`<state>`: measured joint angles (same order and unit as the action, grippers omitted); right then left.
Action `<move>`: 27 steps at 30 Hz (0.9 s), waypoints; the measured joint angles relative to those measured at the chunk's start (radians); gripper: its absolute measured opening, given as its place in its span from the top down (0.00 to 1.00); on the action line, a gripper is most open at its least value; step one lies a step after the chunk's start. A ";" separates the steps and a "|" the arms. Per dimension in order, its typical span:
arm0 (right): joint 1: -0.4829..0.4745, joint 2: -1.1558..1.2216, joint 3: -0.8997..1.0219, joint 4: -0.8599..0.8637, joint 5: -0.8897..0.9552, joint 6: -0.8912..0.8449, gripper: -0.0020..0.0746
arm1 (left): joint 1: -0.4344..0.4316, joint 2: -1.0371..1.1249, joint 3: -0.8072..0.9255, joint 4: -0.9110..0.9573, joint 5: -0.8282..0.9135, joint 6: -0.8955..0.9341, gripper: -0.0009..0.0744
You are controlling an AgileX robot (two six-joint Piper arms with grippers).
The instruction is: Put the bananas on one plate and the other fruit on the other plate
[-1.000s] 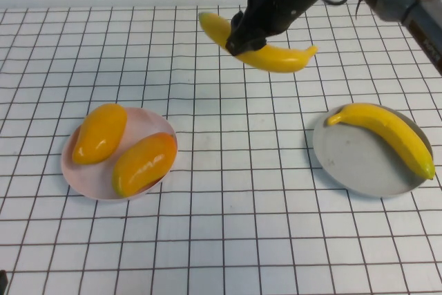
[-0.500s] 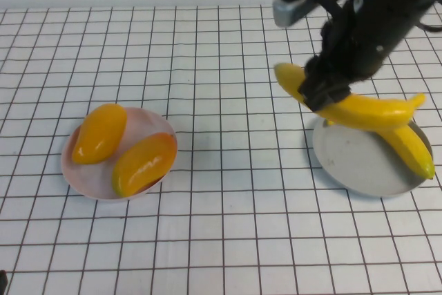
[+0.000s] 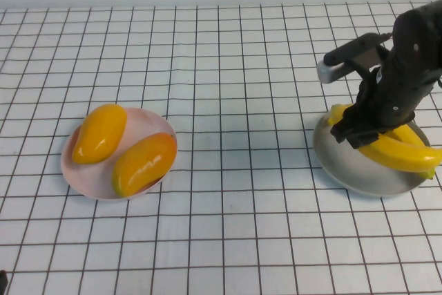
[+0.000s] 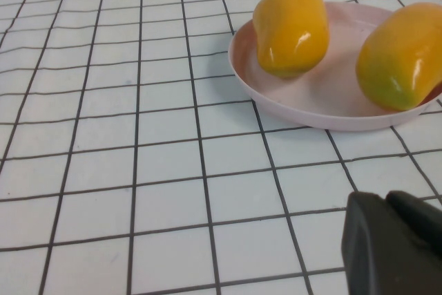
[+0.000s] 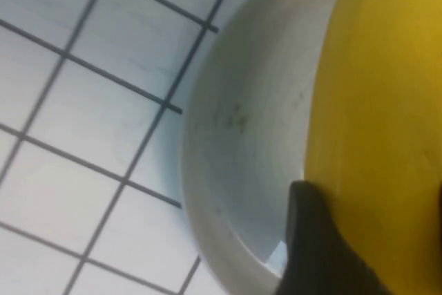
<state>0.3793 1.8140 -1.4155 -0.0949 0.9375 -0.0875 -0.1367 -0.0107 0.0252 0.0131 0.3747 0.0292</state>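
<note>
My right gripper [image 3: 359,132] is shut on a yellow banana [image 3: 404,157] and holds it low over the grey plate [image 3: 338,160] at the right. In the right wrist view the banana [image 5: 380,101] fills the space beside a dark finger [image 5: 318,253], just above the grey plate [image 5: 242,122]. The second banana [image 3: 413,136] lies on that plate, mostly hidden behind the held one. Two orange-yellow fruits [image 3: 100,132] [image 3: 143,164] rest on the pink plate [image 3: 148,124] at the left. In the left wrist view my left gripper [image 4: 385,202] hangs shut and empty over the table, short of the pink plate [image 4: 311,94].
A white cloth with a black grid [image 3: 228,191] covers the whole table. A white wall runs along the far edge.
My right arm has carried the banana from the far middle of the table to the right and down, to just over the grey plate. The left arm has not moved.
</note>
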 joint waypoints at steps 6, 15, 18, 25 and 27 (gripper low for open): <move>-0.027 0.107 0.002 -0.004 -0.007 0.000 0.59 | 0.000 0.000 0.000 0.000 0.000 0.000 0.99; -0.029 0.114 0.002 0.004 -0.012 0.000 0.43 | 0.000 0.000 0.000 0.000 0.000 0.000 0.99; -0.029 0.068 0.002 0.023 0.022 -0.010 0.51 | 0.000 0.000 0.000 0.000 0.000 0.000 0.99; -0.029 -0.211 0.093 0.181 0.003 -0.078 0.82 | 0.000 0.000 0.000 0.000 0.000 0.000 0.99; -0.029 -0.324 0.159 0.256 -0.042 -0.130 0.91 | 0.000 0.000 0.000 0.000 0.000 0.000 0.99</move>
<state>0.3508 1.4896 -1.2569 0.1610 0.8953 -0.2179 -0.1367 -0.0107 0.0252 0.0131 0.3747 0.0292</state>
